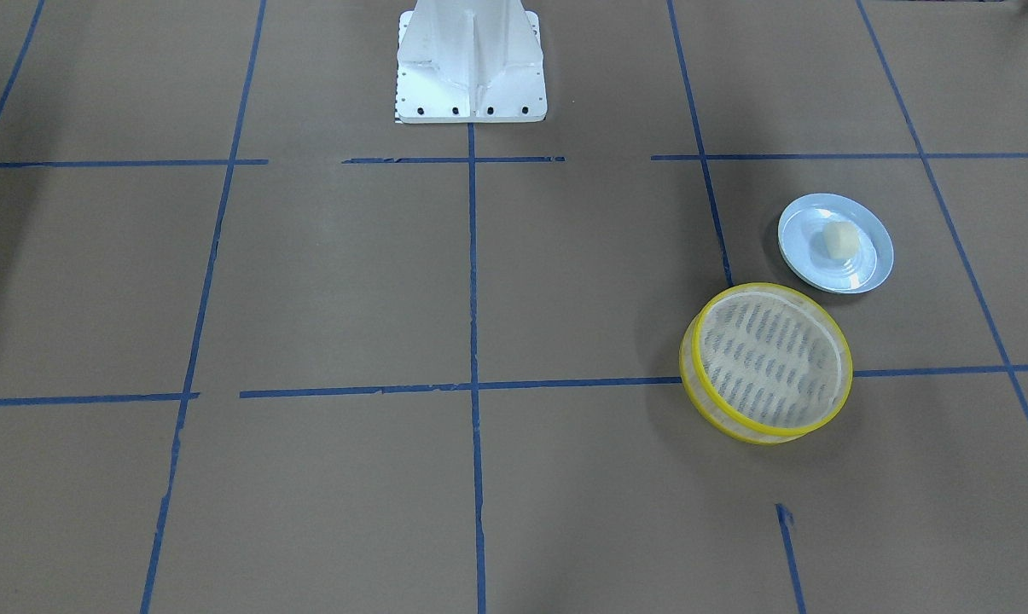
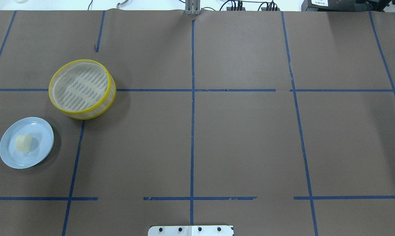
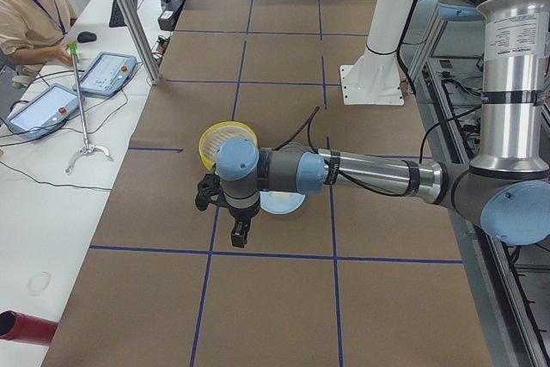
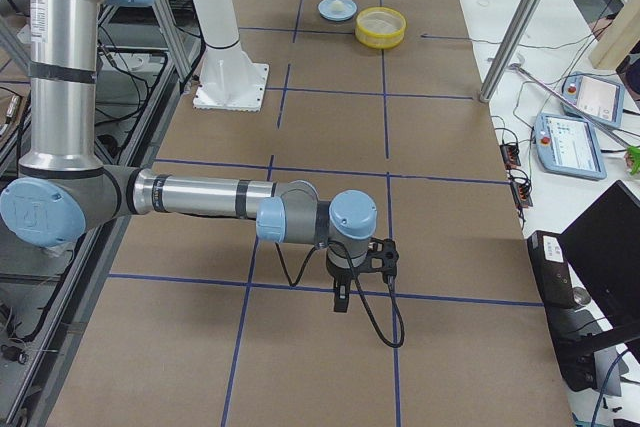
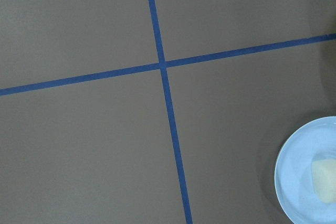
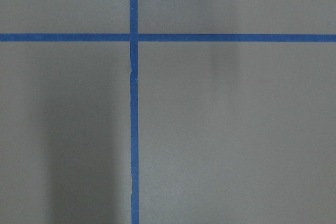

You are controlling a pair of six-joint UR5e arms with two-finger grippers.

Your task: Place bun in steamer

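Note:
The bun (image 1: pixel 838 239) is a small cream-white lump lying on a pale blue plate (image 1: pixel 874 266). It also shows in the overhead view (image 2: pixel 23 143) and at the lower right edge of the left wrist view (image 5: pixel 325 181). The steamer (image 1: pixel 769 358), a round basket with a yellow rim, stands empty beside the plate, on the robot's left half of the table (image 2: pixel 81 87). My left gripper (image 3: pixel 241 234) hangs above the table just beside the plate; it is open. My right gripper (image 4: pixel 342 299) hangs far from both, and it is open too.
The table is covered in brown paper with a grid of blue tape lines. The robot's white base plate (image 1: pixel 471 60) stands at the middle of the robot's edge. An operator (image 3: pixel 34 15) sits at a side desk with tablets (image 3: pixel 107 72).

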